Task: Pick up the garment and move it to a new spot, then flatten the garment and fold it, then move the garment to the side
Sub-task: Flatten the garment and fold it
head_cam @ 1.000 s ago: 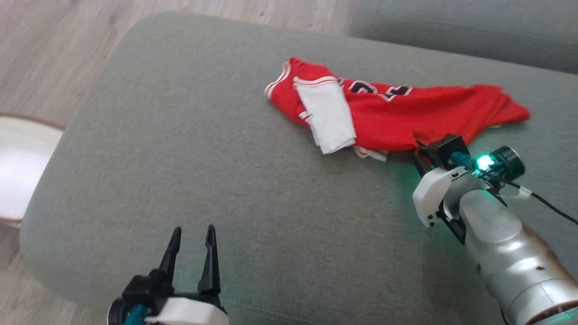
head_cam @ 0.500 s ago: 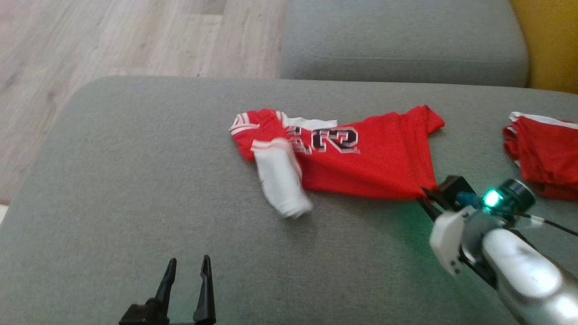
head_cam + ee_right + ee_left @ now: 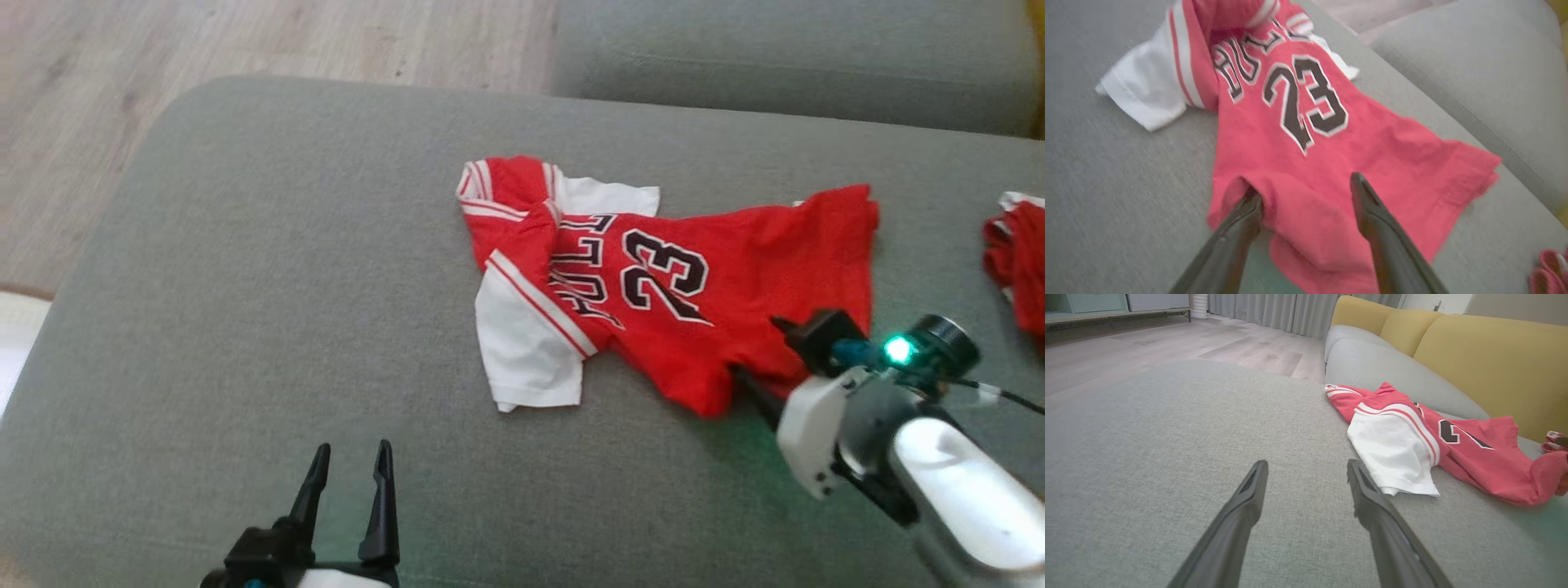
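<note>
The garment (image 3: 669, 310) is a red jersey with white sleeves and the number 23. It lies face up on the grey sofa cushion (image 3: 286, 269), its hem toward my right arm. My right gripper (image 3: 759, 351) stands open over that hem. In the right wrist view its fingers (image 3: 1372, 212) straddle a rumpled fold of the garment (image 3: 1298, 134), with the right gripper (image 3: 1306, 188) spread wide. My left gripper (image 3: 351, 449) is open and empty at the cushion's near edge, well left of the jersey. The left wrist view shows the left gripper (image 3: 1306, 465) pointing past the white sleeve of the garment (image 3: 1474, 457).
Another red piece of clothing (image 3: 1016, 261) lies at the far right of the cushion. A second grey cushion (image 3: 775, 49) sits behind, with the yellow sofa back (image 3: 1494, 355) beyond it. Wooden floor (image 3: 122, 65) lies past the cushion's left edge.
My right gripper has opened and let go of the jersey's hem. The jersey now lies spread with the 23 showing. The head camera has shifted; the left gripper stays open.
</note>
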